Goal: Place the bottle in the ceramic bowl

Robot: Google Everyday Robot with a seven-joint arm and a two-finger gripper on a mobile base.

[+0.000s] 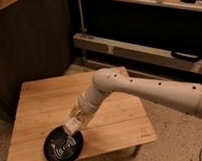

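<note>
Camera view: the two-finger gripper (76, 121) hangs at the end of the white, hole-dotted arm (145, 91), angled down and to the left over the front-left part of the table. Its fingers appear clamped on the small pale cream-white bottle (71, 126) with a squarish body, which sticks out below the fingertips and seems clear of the table surface. The bottle sits over the upper right rim of the round, shallow, glossy black ceramic bowl (59, 149), whose inside shows pale ring reflections. Whether the bottle touches the rim cannot be told.

The bowl rests near the front-left corner of the light bamboo-slat table (40, 104), and nothing lies inside it.

As a judgement, the pick-up and most of the carry are done. What is left is a short shift toward the bowl's middle, a lowering into the hollow, the release, and the withdrawal of the arm. The bottle is not yet placed.
</note>
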